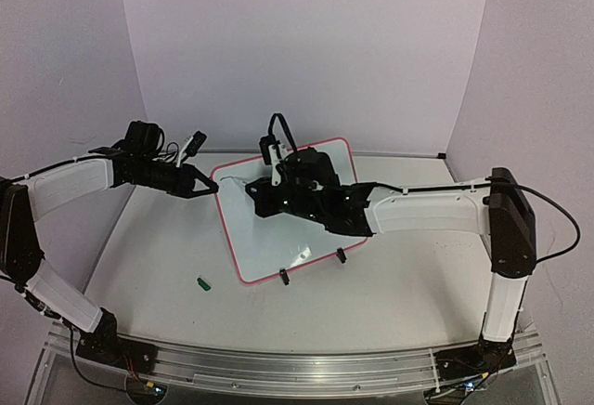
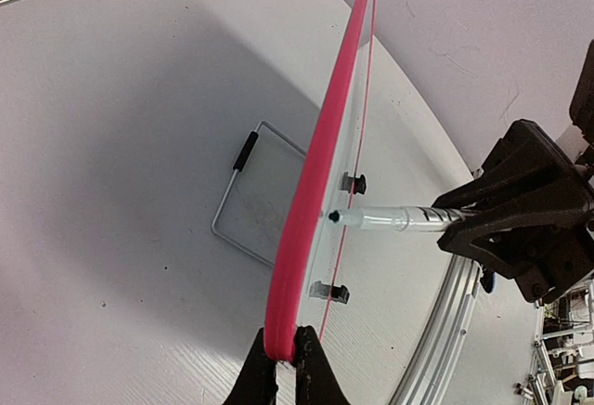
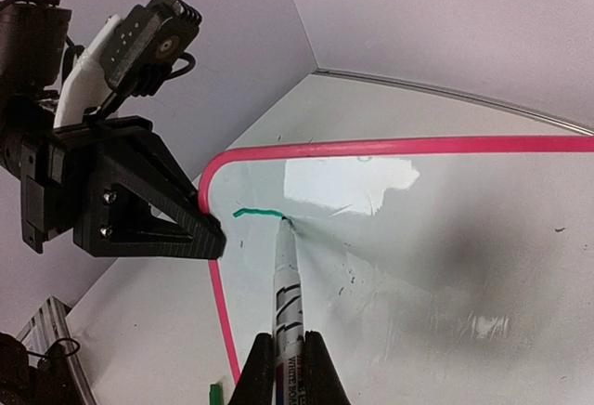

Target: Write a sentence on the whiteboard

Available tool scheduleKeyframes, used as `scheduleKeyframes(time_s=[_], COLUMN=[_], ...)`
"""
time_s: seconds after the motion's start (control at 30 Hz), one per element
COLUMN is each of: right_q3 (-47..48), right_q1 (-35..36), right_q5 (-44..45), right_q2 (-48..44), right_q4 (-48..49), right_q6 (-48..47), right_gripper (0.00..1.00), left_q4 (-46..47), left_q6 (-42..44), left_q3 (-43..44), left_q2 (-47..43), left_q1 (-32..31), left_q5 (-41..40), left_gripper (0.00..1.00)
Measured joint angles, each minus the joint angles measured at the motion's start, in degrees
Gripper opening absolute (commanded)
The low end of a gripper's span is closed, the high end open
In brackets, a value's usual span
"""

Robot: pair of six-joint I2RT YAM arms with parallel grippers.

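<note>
With the left gripper (image 1: 208, 187) pinching the left edge of the pink-rimmed rectangular whiteboard (image 1: 269, 238) at the middle of the white table (image 1: 408, 280) and the right gripper (image 3: 288, 360) clamped on the white plastic marker (image 3: 286, 284), pressing too hard could slip the board and skew the short green stroke (image 3: 255, 212).

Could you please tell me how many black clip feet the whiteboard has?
2. Both are on the whiteboard's near edge: one foot near its left end, one further right. The right arm covers some rim, so others may be hidden.

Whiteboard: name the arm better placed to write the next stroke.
Right: the right fingers hold the marker, its tip on the whiteboard at a green stroke. The left fingers only pinch the rim.
</note>
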Motion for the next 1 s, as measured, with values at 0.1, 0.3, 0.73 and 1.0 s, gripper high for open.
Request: scheduleKeyframes(time_s=[0.1, 0.3, 0.73, 1.0], right_q3=[-0.46, -0.3, 4.72, 5.08], right_q1=[-0.05, -0.16, -0.16, -0.16], right_q5=[-2.29, -7.08, -9.22, -8.79], right_q2=[-0.74, -1.83, 0.06, 1.53], right_q4=[0.01, 0.26, -2.74, -4.42], right_q6=[-1.16, -2.76, -3.45, -3.41], right_gripper=[0.0, 0.0, 0.0, 0.0], left_q4=[0.0, 0.0, -0.02, -0.02], left_q6=[0.02, 0.02, 0.02, 0.0], left_q3=[0.0, 0.0, 0.0, 0.0], left_q2=[0.0, 0.0, 0.0, 0.0], left_q1=[0.0, 0.0, 0.0, 0.0], left_q5=[0.0, 0.0, 0.02, 0.04], left_gripper=[0.0, 0.0, 0.0, 0.0])
